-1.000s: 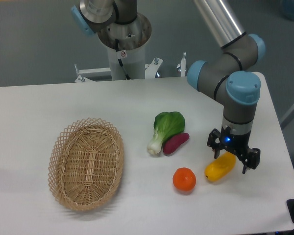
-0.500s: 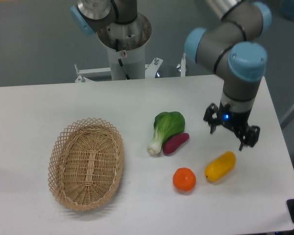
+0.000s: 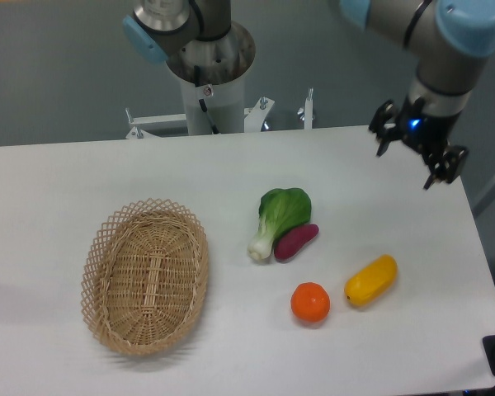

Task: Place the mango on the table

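The mango [image 3: 371, 280], glossy yellow-orange and oval, lies on the white table [image 3: 82, 177] at the right front, tilted up to the right. My gripper [image 3: 412, 167] is open and empty, raised well above and behind the mango near the table's far right edge. Nothing is between its fingers.
A round orange fruit [image 3: 310, 302] lies just left of the mango. A purple sweet potato [image 3: 296, 242] and a green bok choy [image 3: 278, 218] lie at the centre. An oval wicker basket [image 3: 146, 275] stands at the left. The arm's base column [image 3: 209, 58] rises behind the table.
My gripper has risen up and back to the right. The mango stays where it was on the table.
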Robot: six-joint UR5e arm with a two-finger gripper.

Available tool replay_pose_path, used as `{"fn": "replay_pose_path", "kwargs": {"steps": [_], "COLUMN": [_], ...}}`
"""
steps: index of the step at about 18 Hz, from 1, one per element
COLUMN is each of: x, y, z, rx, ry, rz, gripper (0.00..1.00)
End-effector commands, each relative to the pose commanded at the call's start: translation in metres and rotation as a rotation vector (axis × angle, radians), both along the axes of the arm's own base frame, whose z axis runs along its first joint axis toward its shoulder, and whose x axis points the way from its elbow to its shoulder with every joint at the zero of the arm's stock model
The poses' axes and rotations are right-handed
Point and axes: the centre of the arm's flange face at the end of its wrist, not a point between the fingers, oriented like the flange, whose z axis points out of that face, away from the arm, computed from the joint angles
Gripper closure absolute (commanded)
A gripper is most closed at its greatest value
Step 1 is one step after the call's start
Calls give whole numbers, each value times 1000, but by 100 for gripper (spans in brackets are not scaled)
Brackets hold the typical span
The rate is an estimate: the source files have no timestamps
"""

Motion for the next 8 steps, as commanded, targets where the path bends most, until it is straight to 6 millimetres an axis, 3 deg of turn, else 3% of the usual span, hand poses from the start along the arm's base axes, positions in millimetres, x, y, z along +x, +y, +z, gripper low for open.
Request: {"fn": "replay_pose_path", "kwargs": {"steps": [8], "x": [-1], "y": [-4], "z": [2], "rx": [20], "ry": [-4], "rz": [19], "gripper": [0]}}
